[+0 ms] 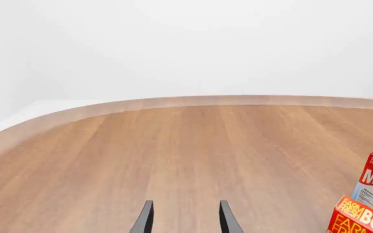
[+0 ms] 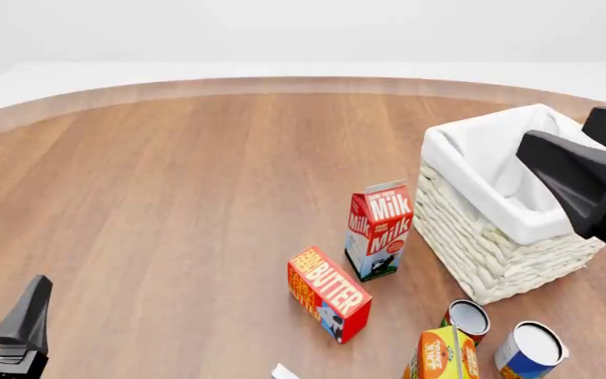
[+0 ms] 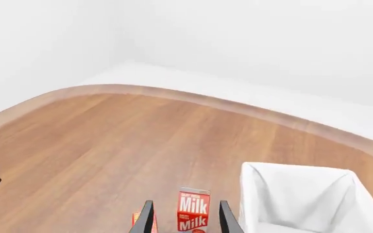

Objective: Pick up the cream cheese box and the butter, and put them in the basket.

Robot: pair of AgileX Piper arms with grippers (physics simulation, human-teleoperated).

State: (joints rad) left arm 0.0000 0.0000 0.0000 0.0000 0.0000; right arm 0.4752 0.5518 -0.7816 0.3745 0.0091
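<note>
Wooden table [image 2: 177, 205] bearing the white wicker basket [image 2: 472, 229] at the right, with the milk carton [image 2: 380, 229] upright just left of it and the butter [image 2: 330, 293] lying near the carton's front-left. Cream cheese box perhaps the white corner [image 2: 284, 372] at the front edge, too cropped to tell. Left gripper [image 1: 185, 218] with fingers apart low at the left; right gripper [image 3: 186, 218] likewise parted, above the basket
</note>
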